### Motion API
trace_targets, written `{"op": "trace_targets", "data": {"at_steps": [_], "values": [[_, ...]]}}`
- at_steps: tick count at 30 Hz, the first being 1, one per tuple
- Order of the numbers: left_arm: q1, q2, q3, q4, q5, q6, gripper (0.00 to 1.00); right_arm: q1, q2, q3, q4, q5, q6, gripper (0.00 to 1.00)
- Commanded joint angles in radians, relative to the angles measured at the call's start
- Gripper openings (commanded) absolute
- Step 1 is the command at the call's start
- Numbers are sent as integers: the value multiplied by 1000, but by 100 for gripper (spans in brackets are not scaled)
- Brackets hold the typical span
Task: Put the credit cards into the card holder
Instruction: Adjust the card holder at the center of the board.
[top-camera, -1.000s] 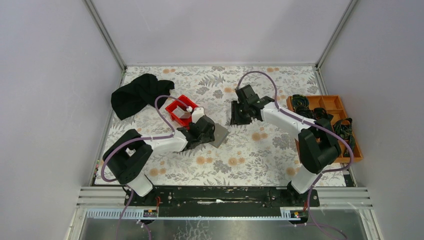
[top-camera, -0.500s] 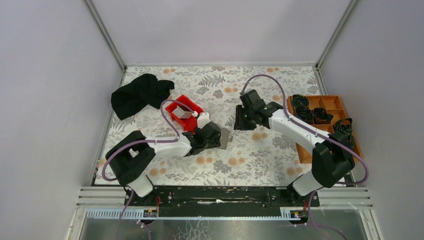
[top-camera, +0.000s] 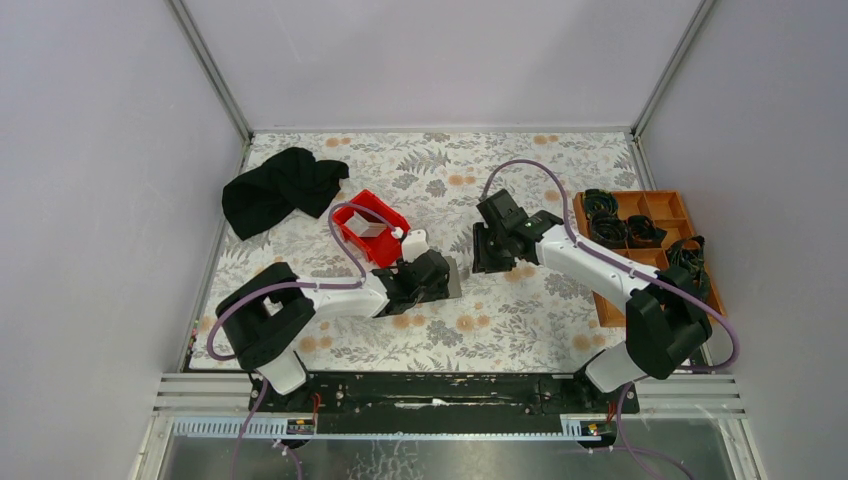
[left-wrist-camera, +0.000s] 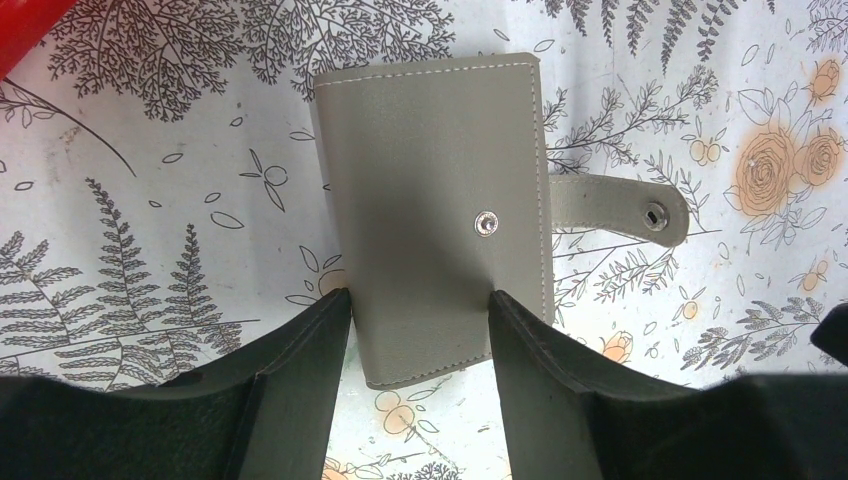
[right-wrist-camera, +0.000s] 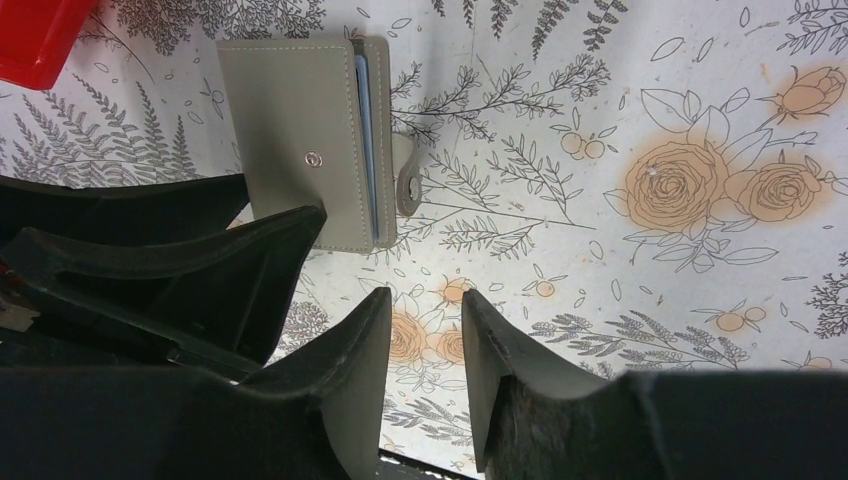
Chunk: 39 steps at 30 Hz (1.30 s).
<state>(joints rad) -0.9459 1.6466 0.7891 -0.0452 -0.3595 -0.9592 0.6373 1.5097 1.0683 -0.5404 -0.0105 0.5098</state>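
Step, judged: closing up. The holder (left-wrist-camera: 430, 200) lies folded at upper centre, strap (left-wrist-camera: 620, 210) unsnapped, blue card (right-wrist-camera: 362, 140) edge inside; left gripper (left-wrist-camera: 418, 305) apart, fingertips on its near end; right gripper (right-wrist-camera: 425, 300) slightly apart, empty. Next: press strap onto stud.

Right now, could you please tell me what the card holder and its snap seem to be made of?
Card holder: matte grey leather or faux leather, judging by its stitched edges and soft sheen. Snap stud: shiny and silver, so probably metal.
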Motion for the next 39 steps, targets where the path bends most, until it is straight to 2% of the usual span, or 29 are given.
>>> {"op": "trace_targets", "data": {"at_steps": [1,25,39], "values": [[-8,28,-1,-34,3,-18,61,10,4,34,-6,30,-51,39],[-8,26,-7,-47,-6,-19,61,12,178,139,14,-23,-100,39],[-9,34,-4,-47,-2,-12,61,13,221,157,27,-42,-103,35]]}}
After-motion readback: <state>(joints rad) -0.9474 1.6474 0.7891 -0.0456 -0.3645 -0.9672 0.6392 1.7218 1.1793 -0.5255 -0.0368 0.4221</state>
